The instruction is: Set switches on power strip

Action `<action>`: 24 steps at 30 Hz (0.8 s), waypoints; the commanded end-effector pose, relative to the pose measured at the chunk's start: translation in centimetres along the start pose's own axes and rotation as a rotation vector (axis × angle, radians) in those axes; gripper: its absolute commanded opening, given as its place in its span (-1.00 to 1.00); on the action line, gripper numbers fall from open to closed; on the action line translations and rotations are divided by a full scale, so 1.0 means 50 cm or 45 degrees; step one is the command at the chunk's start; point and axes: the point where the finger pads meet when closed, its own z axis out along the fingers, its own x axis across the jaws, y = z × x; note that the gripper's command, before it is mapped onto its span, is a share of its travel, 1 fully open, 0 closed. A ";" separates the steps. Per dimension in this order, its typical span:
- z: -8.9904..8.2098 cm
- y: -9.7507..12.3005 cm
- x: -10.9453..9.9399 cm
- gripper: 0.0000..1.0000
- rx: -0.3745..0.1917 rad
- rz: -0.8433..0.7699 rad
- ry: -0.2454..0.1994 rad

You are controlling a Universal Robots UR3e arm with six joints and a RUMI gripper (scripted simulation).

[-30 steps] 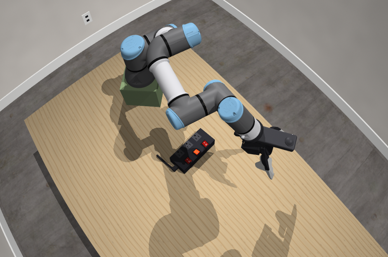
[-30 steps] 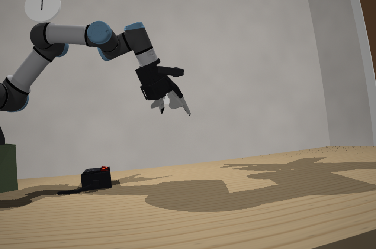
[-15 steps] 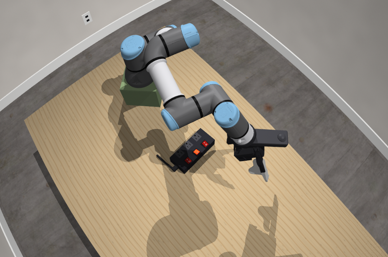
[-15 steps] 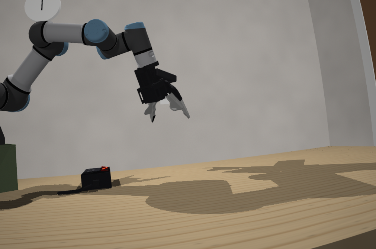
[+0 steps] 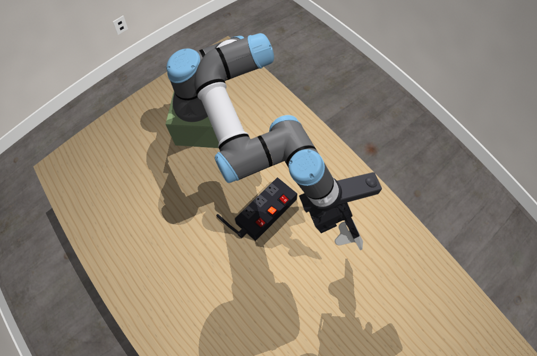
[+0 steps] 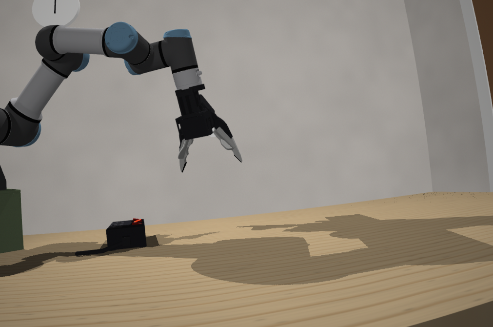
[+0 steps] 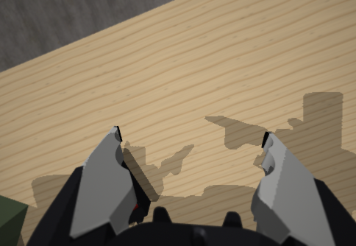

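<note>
A black power strip lies right way up on the wooden table, its cable leaving at the near-left end. It has three red switches: the one nearest the cable, the middle one, which glows brighter orange, and the farthest one. The strip also shows in the exterior view. My gripper is open and empty, high above the table to the right of the strip. In the wrist view the open fingers frame bare table; a sliver of the strip shows behind the left finger.
The arm's green base block stands at the back of the table. The table's far edge and grey floor show at the upper left of the wrist view. The arm casts dark shadows over the wood.
</note>
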 end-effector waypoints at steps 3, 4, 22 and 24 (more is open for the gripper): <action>0.001 0.047 -0.027 1.00 -0.047 -0.259 -0.063; 0.001 0.056 -0.033 1.00 -0.055 -0.308 -0.076; -0.004 0.162 -0.106 1.00 -0.095 -0.876 -0.262; -0.004 0.162 -0.106 1.00 -0.095 -0.876 -0.262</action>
